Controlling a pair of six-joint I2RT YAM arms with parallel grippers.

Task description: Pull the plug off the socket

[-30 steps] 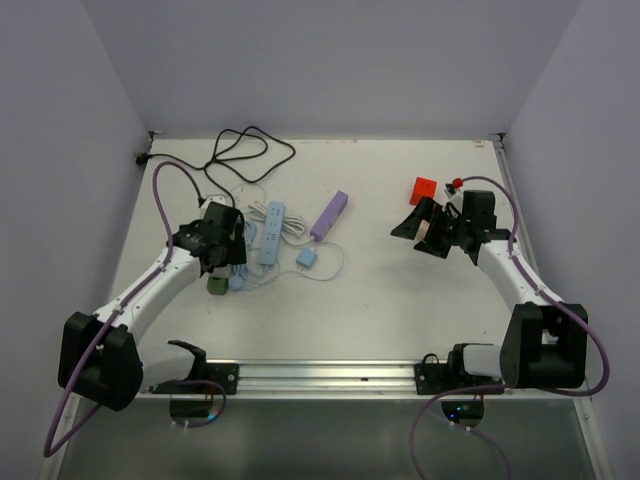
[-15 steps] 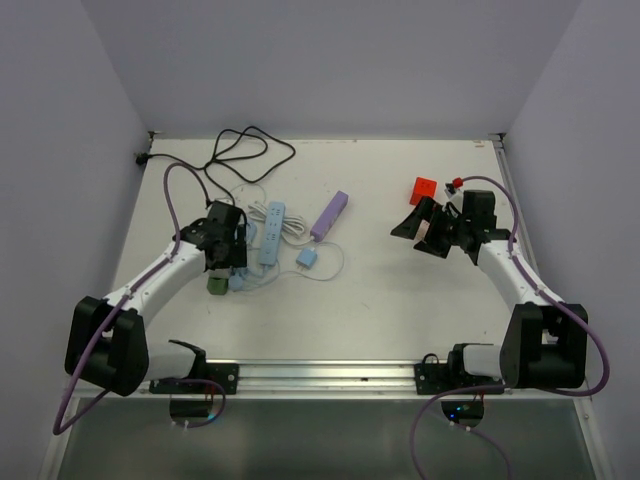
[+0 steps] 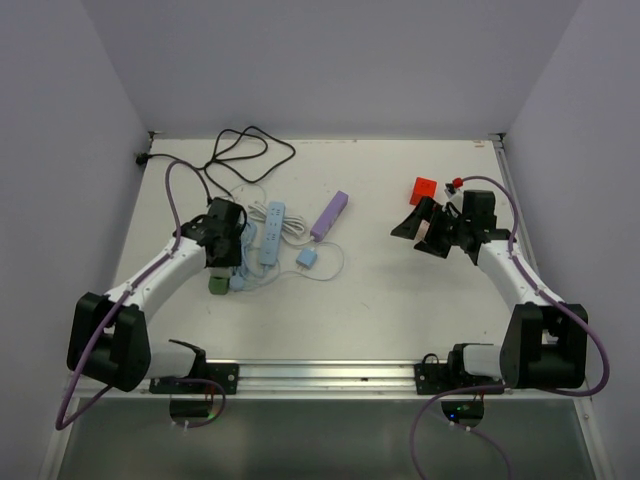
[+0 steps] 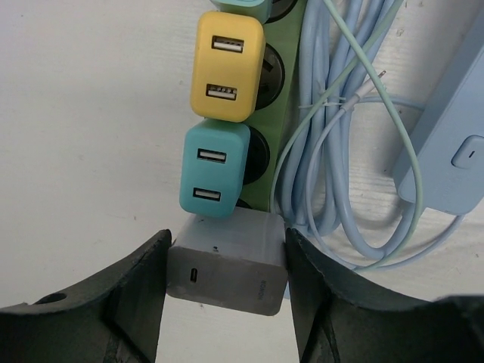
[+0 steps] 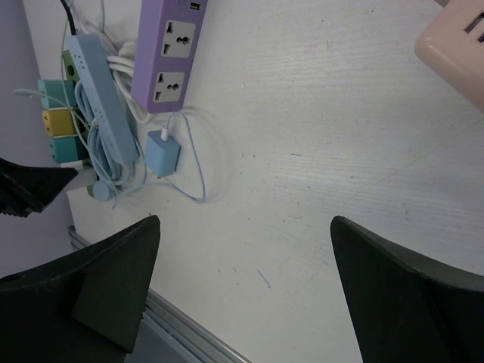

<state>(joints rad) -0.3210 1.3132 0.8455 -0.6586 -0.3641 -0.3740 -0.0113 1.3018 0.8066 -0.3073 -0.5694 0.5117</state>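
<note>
A green socket strip lies on the table with a yellow plug, a teal plug and a grey plug in a row on it. My left gripper has both fingers pressed against the sides of the grey plug, which still sits on the strip's near end. From above, the left gripper covers most of the strip; only its green end shows. My right gripper hangs open over bare table at the right, holding nothing.
A light blue power strip with coiled pale cable lies just right of the green one. Further right are a small blue charger and a purple power strip. A black cable loops at the back; a red block sits near the right gripper.
The left gripper's fingers have closed in from wide open onto the grey plug. The left arm shifted slightly. The right arm has not moved.
</note>
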